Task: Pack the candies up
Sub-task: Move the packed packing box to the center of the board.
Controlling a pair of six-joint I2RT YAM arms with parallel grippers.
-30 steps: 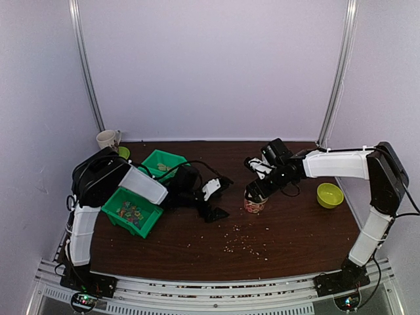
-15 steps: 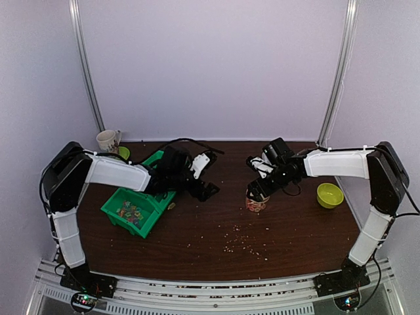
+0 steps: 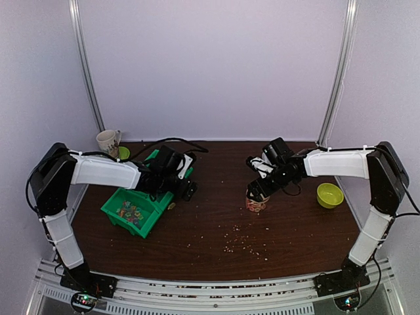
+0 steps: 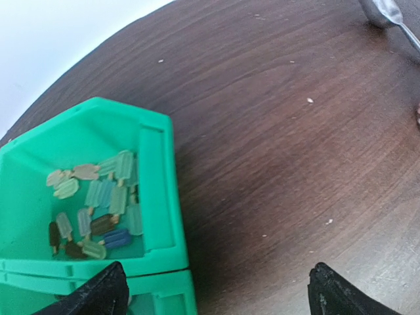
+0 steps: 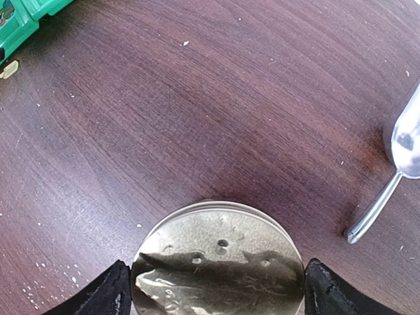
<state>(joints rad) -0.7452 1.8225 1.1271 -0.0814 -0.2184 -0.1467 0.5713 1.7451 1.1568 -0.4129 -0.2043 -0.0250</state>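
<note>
Left hand (image 4: 220,289), wide and empty, poised over green bin (image 4: 157,131) of candies (image 4: 98,210), presumably to pick; right hand (image 5: 216,282), well right of bin, clamps gold-lidded jar (image 3: 254,203), probably steadying it.

My gripper (image 5: 218,292) clasps a gold lid (image 5: 216,252) by its edges on the dark table (image 5: 197,98), a spoon (image 5: 407,141) lying right, a green bin (image 5: 29,13) corner top left.

Small candies (image 4: 108,197), seemingly lolly-shaped, pale green, tan, brown, loose in green bin (image 4: 161,197).
</note>
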